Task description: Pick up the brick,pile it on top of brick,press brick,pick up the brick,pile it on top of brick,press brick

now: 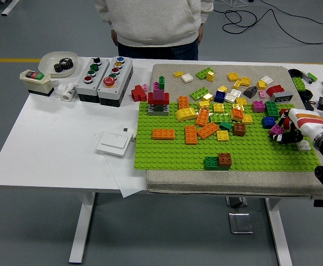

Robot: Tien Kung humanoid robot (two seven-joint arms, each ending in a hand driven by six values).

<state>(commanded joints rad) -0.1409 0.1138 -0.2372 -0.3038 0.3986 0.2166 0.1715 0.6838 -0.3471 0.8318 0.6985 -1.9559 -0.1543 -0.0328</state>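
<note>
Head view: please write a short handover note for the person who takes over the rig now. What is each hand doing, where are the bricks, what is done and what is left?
Right hand: at the right edge of the green baseplate, fingers closed on a magenta brick.
Left hand: not in view.
Bricks: most lie loose on the far half of the baseplate and on the grey mat behind it. A green and brown pair sits near the front edge. A small tower stands at the far left corner.
Done: first brick grasped.
Left: pile it on a brick, press, then repeat with a second brick.
A person stands at the far side, hands not over the table.
</note>
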